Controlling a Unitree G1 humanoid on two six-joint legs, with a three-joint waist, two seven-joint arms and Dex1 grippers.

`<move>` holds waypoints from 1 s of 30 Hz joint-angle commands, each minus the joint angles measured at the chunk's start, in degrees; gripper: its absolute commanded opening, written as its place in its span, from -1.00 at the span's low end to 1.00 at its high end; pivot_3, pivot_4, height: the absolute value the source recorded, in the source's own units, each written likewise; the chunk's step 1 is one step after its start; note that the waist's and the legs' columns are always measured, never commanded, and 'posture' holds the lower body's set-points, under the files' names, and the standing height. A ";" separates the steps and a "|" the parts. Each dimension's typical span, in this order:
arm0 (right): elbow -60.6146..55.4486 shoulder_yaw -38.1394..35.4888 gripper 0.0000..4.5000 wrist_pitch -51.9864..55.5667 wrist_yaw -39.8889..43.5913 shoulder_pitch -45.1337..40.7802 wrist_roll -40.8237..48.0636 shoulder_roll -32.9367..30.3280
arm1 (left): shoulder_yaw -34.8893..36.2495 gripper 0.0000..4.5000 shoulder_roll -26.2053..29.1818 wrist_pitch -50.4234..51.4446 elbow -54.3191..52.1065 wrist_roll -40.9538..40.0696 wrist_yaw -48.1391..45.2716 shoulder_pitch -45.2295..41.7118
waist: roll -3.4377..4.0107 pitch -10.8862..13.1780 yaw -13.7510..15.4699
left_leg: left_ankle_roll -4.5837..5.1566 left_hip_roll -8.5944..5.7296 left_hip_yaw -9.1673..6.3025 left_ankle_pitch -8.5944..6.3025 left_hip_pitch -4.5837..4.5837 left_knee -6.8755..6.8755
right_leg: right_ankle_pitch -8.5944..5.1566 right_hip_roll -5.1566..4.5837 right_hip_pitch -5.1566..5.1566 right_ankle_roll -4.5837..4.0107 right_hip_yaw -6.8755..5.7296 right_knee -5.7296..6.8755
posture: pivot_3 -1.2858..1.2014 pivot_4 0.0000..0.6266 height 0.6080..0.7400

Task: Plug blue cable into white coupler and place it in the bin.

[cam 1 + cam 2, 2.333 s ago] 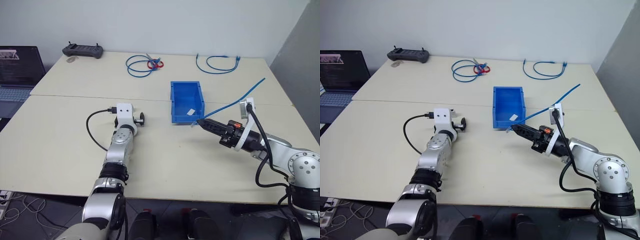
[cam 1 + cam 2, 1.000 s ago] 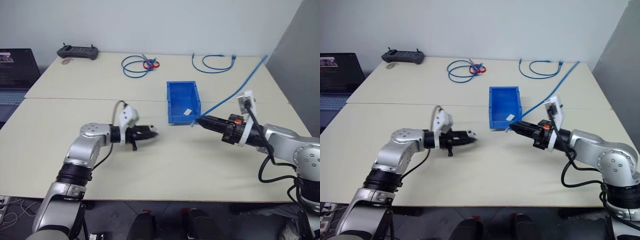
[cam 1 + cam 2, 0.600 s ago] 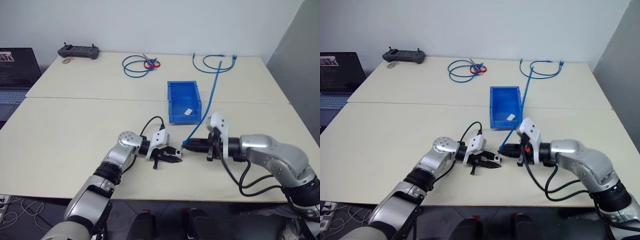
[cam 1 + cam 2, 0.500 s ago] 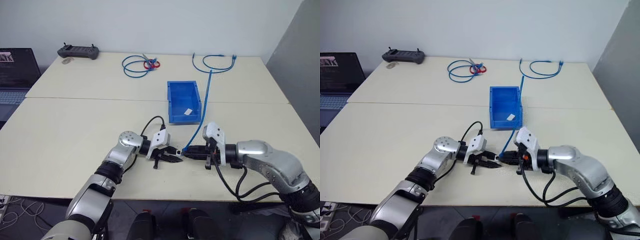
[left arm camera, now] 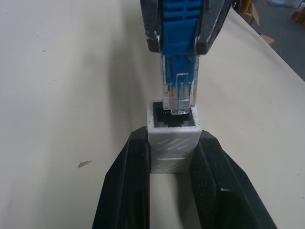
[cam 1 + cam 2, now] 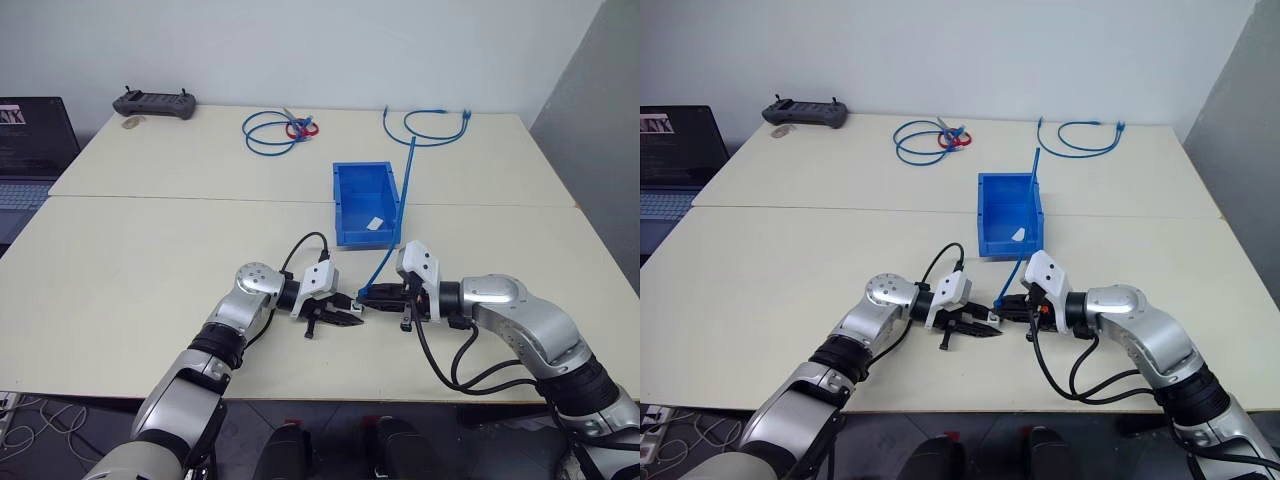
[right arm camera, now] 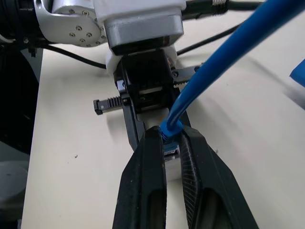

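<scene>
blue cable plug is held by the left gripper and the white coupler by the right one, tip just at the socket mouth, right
Sides are swapped. In the left wrist view, the left gripper holds the white coupler; the right gripper holds the blue cable, its tip just at the socket mouth.

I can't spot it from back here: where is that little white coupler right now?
The white coupler sits clamped in the left gripper, low over the near table edge in front of the blue bin, with the blue cable's plug meeting its socket.

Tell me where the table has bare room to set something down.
Bare: the near-left table, left of the left gripper; the near-right, past the right arm; the strip between the controller and the coiled cable. Crowded: the middle, where both grippers meet below the bin.
</scene>
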 commanded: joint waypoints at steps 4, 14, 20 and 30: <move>1.54 3.01 -0.94 -3.40 3.37 -0.06 -5.59 -0.09 | -0.10 -0.65 0.13 0.24 -0.81 1.11 -0.33 0.61 | 0.00 -0.01 -0.02 | 0.00 0.00 -0.01 0.00 0.02 0.00 | -0.01 0.01 0.01 0.01 0.00 0.01 | 0.03 -0.52 1.00; 6.85 5.92 -0.94 -6.48 4.89 -0.68 -11.95 2.39 | 0.59 -0.65 0.29 0.51 -1.50 1.47 0.03 0.99 | 0.00 -0.07 -0.05 | 0.00 0.02 -0.05 0.00 0.34 0.01 | -0.14 0.01 0.34 0.24 -0.03 0.01 | 0.03 -0.52 1.00; 8.76 8.58 -0.94 -6.75 8.51 -2.01 -14.55 1.71 | 0.88 -0.65 0.07 0.90 -2.25 1.49 0.35 1.31 | 0.01 -0.10 -0.16 | 0.00 0.05 -0.07 0.00 0.54 0.01 | -0.15 0.01 0.53 0.23 -0.04 0.00 | 0.03 -0.52 1.00; 18.05 12.43 -0.94 -4.62 12.99 -2.02 -16.43 4.77 | 1.46 -0.65 0.73 1.21 -3.82 1.37 1.35 2.09 | -0.03 -0.87 -0.30 | 0.00 0.07 -0.03 -0.01 0.93 -0.07 | -0.18 0.00 0.82 0.18 0.00 -0.02 | 0.03 -0.52 1.00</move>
